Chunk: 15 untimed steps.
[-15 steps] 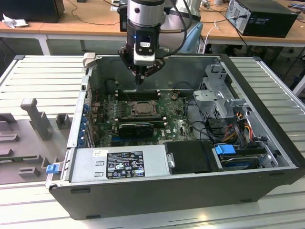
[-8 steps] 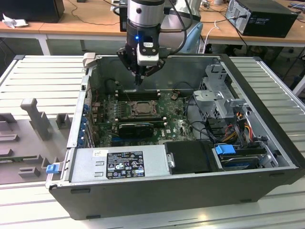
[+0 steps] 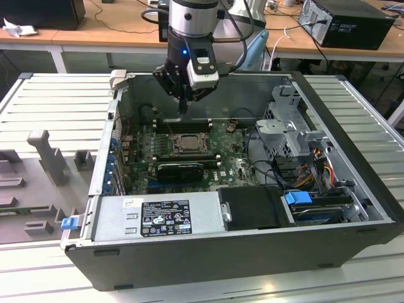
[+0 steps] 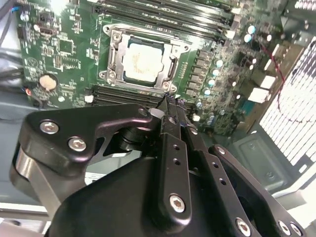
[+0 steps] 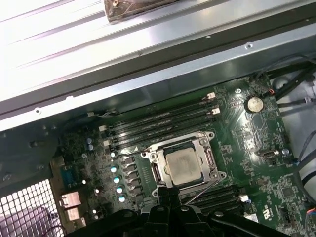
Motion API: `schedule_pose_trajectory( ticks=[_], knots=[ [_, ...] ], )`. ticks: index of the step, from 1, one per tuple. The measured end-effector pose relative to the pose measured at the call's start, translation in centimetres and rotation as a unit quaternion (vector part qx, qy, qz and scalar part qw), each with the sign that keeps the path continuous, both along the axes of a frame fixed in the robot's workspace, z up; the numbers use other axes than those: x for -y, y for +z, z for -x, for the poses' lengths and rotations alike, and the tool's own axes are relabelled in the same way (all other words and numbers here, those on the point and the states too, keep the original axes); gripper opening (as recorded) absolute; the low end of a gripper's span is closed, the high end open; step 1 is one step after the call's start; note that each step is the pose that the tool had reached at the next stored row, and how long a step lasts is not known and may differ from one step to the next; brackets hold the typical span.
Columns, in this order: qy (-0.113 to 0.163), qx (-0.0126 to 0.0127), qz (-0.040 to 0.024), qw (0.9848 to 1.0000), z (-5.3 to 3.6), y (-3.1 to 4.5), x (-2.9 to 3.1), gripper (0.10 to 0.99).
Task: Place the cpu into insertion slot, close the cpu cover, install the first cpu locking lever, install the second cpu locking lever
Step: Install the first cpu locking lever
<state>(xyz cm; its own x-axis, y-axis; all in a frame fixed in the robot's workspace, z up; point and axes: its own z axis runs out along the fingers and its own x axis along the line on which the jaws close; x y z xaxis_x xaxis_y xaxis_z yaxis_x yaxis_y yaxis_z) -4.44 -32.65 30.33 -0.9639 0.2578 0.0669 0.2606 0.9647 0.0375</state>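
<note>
The cpu (image 4: 142, 60) lies flat in the insertion slot (image 4: 169, 70) of the green motherboard (image 3: 237, 165), pale metal face up. The silvery cpu cover (image 4: 114, 54) is folded down around it, and its window frames the chip. The cpu (image 5: 183, 165) and cpu cover (image 5: 157, 170) also appear in the first wrist view, with a thin wire lever (image 5: 196, 194) slanting out near the fingertips. My gripper (image 3: 183, 108) hangs above the board just behind the socket, fingers pointing down. The black fingers (image 4: 170, 148) are pressed together, shut on nothing, their tips short of the socket's edge.
Long black RAM slots (image 4: 163, 12) run on both sides of the socket. The open case holds a power supply (image 3: 158, 218) at the front, and a drive cage (image 3: 287, 136) with cables (image 3: 319, 165) on the exterior view's right. A grey fixture (image 3: 47, 154) stands outside the case.
</note>
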Motion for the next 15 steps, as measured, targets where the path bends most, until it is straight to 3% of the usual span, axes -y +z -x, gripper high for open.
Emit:
schedule_pose_trajectory(
  ticks=[2,3,6,8,11,15],
  knots=[
    [0.014,0.0029,0.0001,0.9999,0.01,-0.06,0.00,0.106],
    [0.017,0.0064,0.0003,0.9998,0.02,-0.08,0.00,0.106],
    [0.020,0.0249,0.0004,0.9995,0.10,-0.12,0.00,0.106],
    [0.030,0.0337,0.0002,0.9990,0.10,-0.21,0.00,0.106],
    [0.072,0.0343,-0.0011,0.9968,0.10,-0.51,0.00,0.106],
    [0.104,0.0343,-0.0022,0.9940,0.11,-0.93,0.00,0.106]
  ],
)
